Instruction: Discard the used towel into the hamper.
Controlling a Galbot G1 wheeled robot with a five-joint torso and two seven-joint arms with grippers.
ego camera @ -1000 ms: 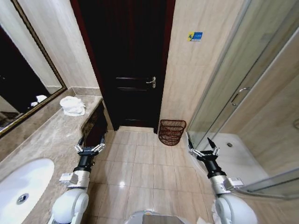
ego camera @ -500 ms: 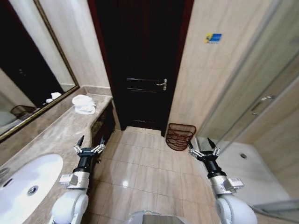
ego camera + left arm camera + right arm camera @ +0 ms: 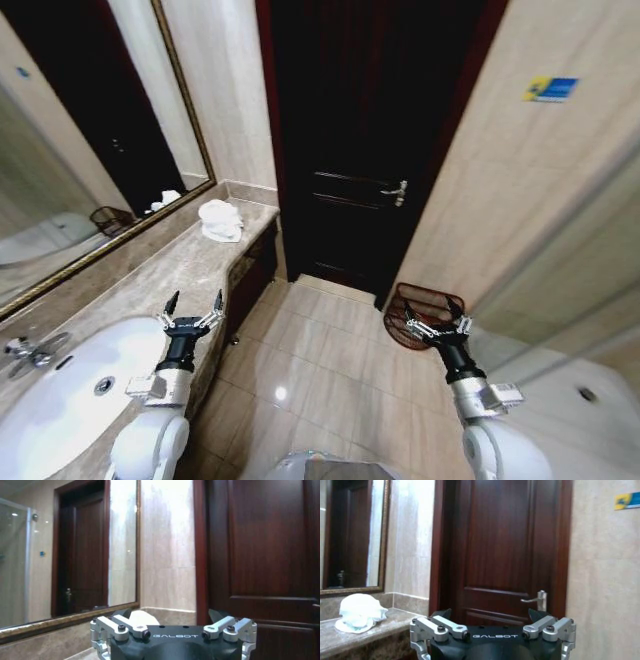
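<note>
Marble counter (image 3: 150, 285) bears a crumpled white towel (image 3: 219, 220) — wire hamper (image 3: 412, 312) on tile; left hand (image 3: 192, 307), right hand (image 3: 434, 316) released.

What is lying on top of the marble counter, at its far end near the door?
A crumpled white towel lies on the counter, against the corner below the mirror. What is beneath the towel cannot be seen.

I see even, warm light, glare on the floor tiles (image 3: 281, 394), and edges bowed by the head lens.

Bathroom, sink (image 3: 60, 400), mirror (image 3: 70, 200), marble counter (image 3: 190, 265)
</note>
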